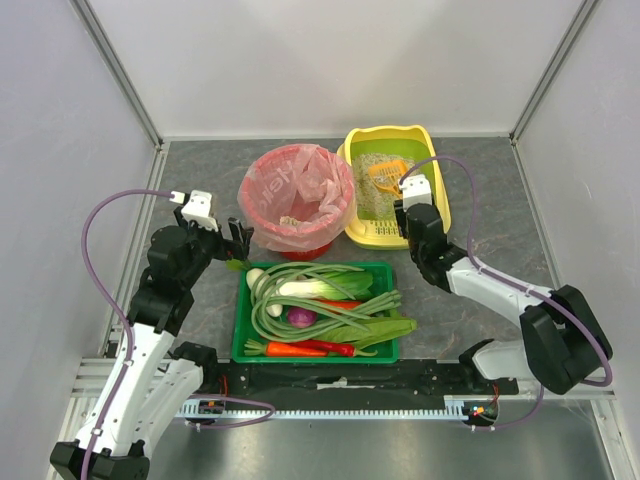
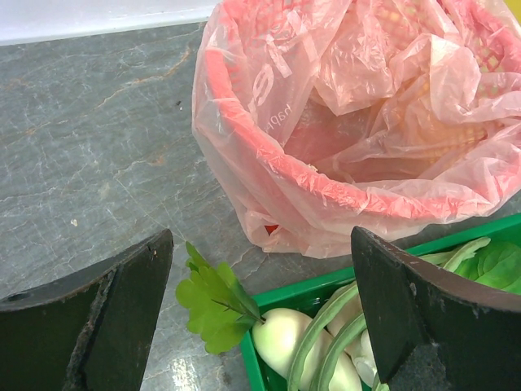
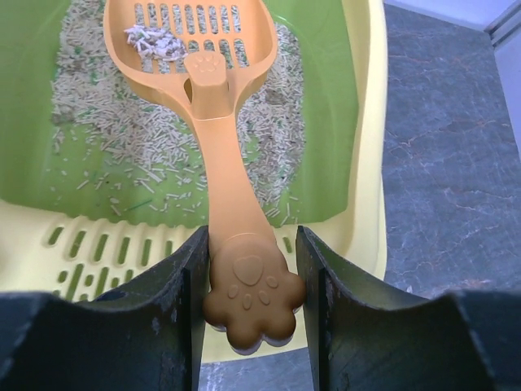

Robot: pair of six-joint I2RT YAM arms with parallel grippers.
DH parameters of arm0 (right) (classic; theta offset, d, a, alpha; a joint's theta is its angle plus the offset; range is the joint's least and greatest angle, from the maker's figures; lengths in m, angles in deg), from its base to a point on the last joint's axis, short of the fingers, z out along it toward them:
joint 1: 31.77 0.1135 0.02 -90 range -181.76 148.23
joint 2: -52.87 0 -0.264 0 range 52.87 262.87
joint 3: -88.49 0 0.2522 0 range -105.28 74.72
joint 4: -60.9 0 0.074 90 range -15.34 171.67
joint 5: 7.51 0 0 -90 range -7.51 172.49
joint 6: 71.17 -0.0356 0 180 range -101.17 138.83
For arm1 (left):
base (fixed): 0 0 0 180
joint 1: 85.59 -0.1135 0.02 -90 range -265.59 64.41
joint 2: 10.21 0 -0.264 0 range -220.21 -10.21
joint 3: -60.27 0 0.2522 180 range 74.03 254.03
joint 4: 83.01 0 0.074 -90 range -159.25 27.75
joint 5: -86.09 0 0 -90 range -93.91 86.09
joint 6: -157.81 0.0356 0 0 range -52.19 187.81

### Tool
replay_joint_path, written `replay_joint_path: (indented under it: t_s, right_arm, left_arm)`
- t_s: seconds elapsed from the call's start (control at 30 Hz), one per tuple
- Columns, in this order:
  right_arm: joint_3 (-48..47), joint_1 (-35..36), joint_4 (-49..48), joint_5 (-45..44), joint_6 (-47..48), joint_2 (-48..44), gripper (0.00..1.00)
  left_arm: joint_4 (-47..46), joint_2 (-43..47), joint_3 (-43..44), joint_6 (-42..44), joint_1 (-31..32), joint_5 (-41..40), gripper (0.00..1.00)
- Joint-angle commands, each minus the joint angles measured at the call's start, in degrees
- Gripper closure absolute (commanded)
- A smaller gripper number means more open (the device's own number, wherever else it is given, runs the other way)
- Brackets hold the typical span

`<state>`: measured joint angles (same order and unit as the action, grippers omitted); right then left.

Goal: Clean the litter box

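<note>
Right claw (image 3: 251,244) pinches the paw-shaped handle end of an orange slotted plastic scoop (image 3: 220,155). The scoop's bowl lies in the yellow rectangular plastic litter box (image 1: 388,133), upper right of centre in the top view. Left claw (image 2: 260,244) stands wide open near the pink-bagged red bin (image 2: 269,155); the bag's print is too crumpled to read in full.

Even, diffuse overhead light, bright in all three views; shadows soft and short, a faint one beneath the pink bag (image 1: 297,195); mild sheen on the grey table (image 2: 98,130) and on the bag's film; right wrist view sharp on the orange scoop (image 3: 213,106); near black fingers (image 3: 106,342) slightly soft; top view's corners possibly bowed.
</note>
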<state>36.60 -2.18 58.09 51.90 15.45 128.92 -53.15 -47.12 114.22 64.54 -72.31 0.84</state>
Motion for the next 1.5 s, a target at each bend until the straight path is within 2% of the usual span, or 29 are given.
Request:
replay_joint_path:
  t_s: [0.0,0.1,0.2,0.33,0.43,0.53,0.67,0.77,0.83,0.93,1.0,1.07,1.17,1.3,1.33,1.4,1.43,1.47]
  right_arm:
    - [-3.9,-1.7,-0.4,0.6,0.5,0.2,1.0]
    - [-2.7,0.6,-1.0,2.7,2.1,-2.3,1.0]
    - [-2.0,-1.4,-2.2,-3.0,1.6,-2.2,1.0]
    - [-3.7,-0.8,1.5,4.4,1.4,-3.3,1.0]
    - [-2.9,-1.5,1.6,-1.0,0.9,-3.2,1.0]
    - [-2.9,-1.0,0.9,6.6,0.6,-3.5,1.0]
    - [-4.5,-1.1,1.3,1.9,1.3,-1.3,1.0]
    - [-4.4,-1.0,-0.5,8.5,2.3,-2.2,1.0]
    - [-5.2,-0.4,1.3,5.7,2.9,-2.0,1.0]
    - [-4.5,-0.7,0.2,3.3,6.5,-4.6,1.0]
    - [-2.4,-0.7,-3.2,8.4,10.0,-9.1,1.0]
    - [-0.7,-0.7,-4.6,9.8,12.9,-13.2,1.0]
    - [-2.7,-0.7,-1.2,5.8,16.3,-15.6,1.0]
    - [-4.7,-0.5,5.5,7.1,20.9,-16.1,1.0]
    - [-4.1,-0.6,5.2,2.7,20.9,-16.1,1.0]
    - [-3.6,-0.6,5.1,0.8,20.4,-16.1,1.0]
    - [-3.4,-0.6,5.3,1.5,20.0,-16.5,1.0]
    - [-3.2,-0.6,5.9,6.4,19.5,-16.6,1.0]
  left_arm:
    - [-2.5,0.5,-0.1,1.6,0.1,-0.1,0.04]
    - [-2.5,0.1,0.0,1.7,0.1,0.0,0.04]
    - [-2.3,0.3,0.2,1.6,0.2,-0.3,0.04]
    - [-3.5,2.9,-0.8,1.9,0.1,-3.2,0.05]
    - [-6.5,6.4,-2.9,2.7,0.1,-4.4,0.05]
    - [-9.0,9.6,-4.9,3.2,0.1,-5.9,0.05]
    - [-12.0,12.1,-7.5,5.2,0.2,-7.9,0.05]
    - [-12.5,12.7,-8.0,5.6,0.1,-7.9,0.05]
    - [-12.5,12.6,-8.1,5.7,0.1,-8.4,0.05]
    - [-12.0,11.5,-7.7,5.9,0.2,-8.8,0.05]
    - [-11.9,11.2,-7.8,6.5,0.1,-9.0,0.05]
    - [-12.1,10.5,-7.7,6.5,0.1,-9.1,0.04]
    - [-11.3,9.4,-6.7,5.9,0.1,-8.1,0.04]
    - [-11.0,9.8,-6.5,5.0,0.2,-6.2,0.04]
    - [-11.0,10.1,-6.4,4.9,0.2,-5.9,0.04]
    - [-11.0,10.9,-6.5,4.6,0.1,-5.5,0.04]
    - [-11.1,11.2,-6.5,4.6,0.1,-5.5,0.04]
    - [-10.9,11.3,-6.5,4.5,0.1,-5.5,0.04]
